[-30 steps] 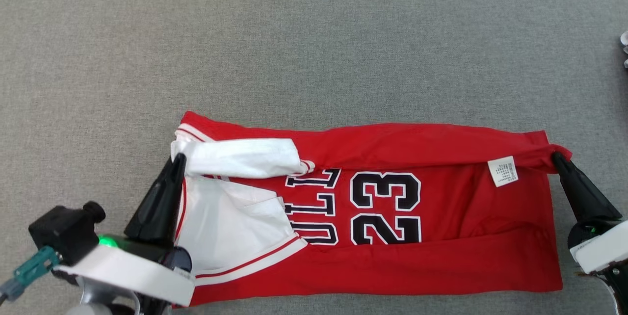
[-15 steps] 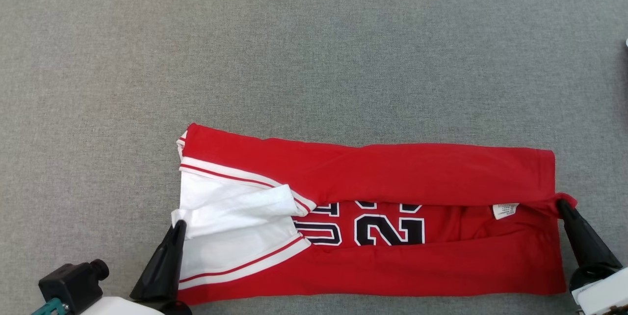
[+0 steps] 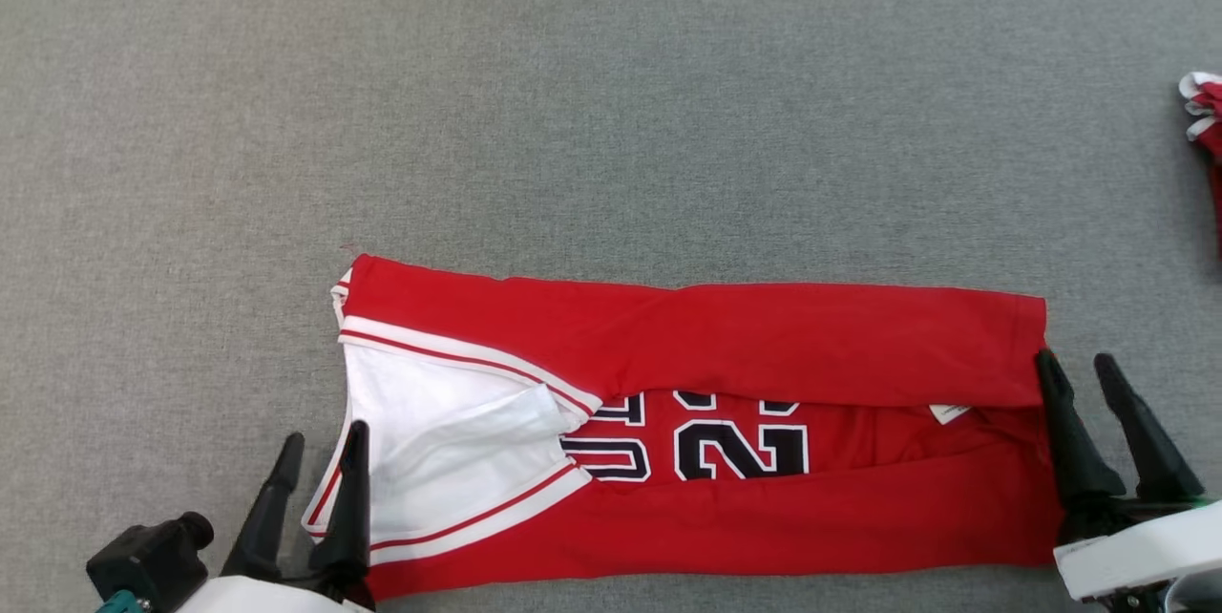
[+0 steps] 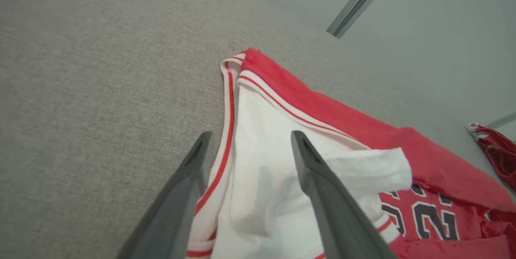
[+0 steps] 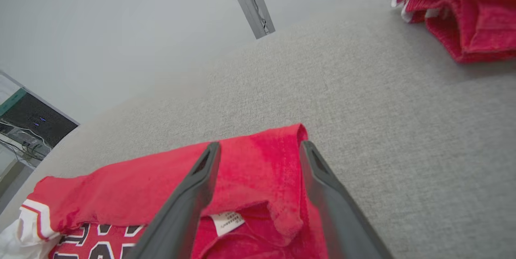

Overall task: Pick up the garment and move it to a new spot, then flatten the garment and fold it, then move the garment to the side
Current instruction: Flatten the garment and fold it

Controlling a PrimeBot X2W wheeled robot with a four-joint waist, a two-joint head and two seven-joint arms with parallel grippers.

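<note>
Grey table (image 3: 611, 116) bears the garment (image 3: 764, 346), far flap folded over. Left gripper (image 3: 325, 432) at the garment's white end and right gripper (image 3: 1076, 357) at its hem end stand spread, empty. Risk: a finger snagging an edge would drag the fold open

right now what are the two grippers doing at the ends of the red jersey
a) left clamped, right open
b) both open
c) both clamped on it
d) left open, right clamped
b: the left gripper and the right gripper each have their two fingers spread apart at an end of the red jersey, which lies partly folded on the grey surface, not pinched by either.
</note>
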